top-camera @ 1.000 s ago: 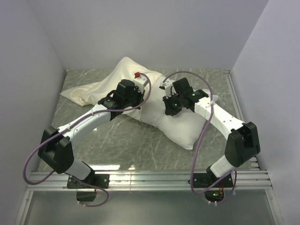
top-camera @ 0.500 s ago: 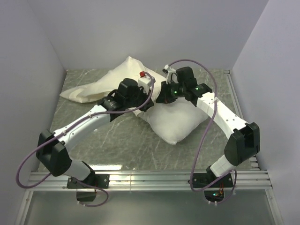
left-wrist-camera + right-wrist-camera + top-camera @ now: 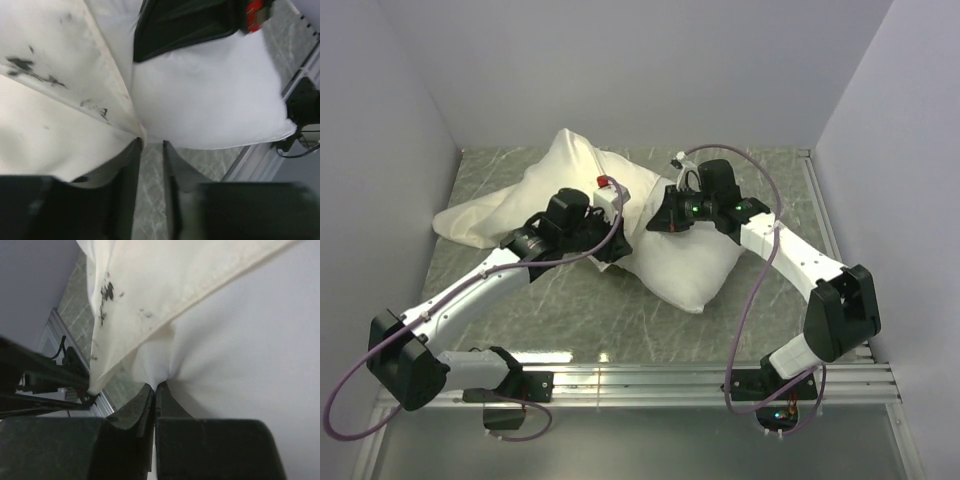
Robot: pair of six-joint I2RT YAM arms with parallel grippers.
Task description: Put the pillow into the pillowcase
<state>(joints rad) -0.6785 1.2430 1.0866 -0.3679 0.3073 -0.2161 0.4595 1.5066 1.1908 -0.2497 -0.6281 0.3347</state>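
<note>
The plump white pillow (image 3: 682,268) lies mid-table, its far left part under the mouth of the cream pillowcase (image 3: 510,205), which stretches to the back left. My left gripper (image 3: 612,243) is at the pillowcase's open hem. In the left wrist view (image 3: 151,145) its jaws stand a narrow gap apart, and the stained hem (image 3: 107,107) draws taut to a point at the tips. My right gripper (image 3: 660,222) is shut, pinching a fold of the pillow (image 3: 240,350) at its tips (image 3: 156,386), just under the pillowcase hem (image 3: 165,280).
Grey walls close in the left, back and right. A metal rail (image 3: 640,378) runs along the front edge and another (image 3: 823,215) along the right. The right arm's black wrist (image 3: 185,22) hangs close above the pillow, near my left gripper.
The right gripper moved left, the left one toward the front. The pillow slid left and further into the pillowcase mouth. The pillowcase shifted left.
</note>
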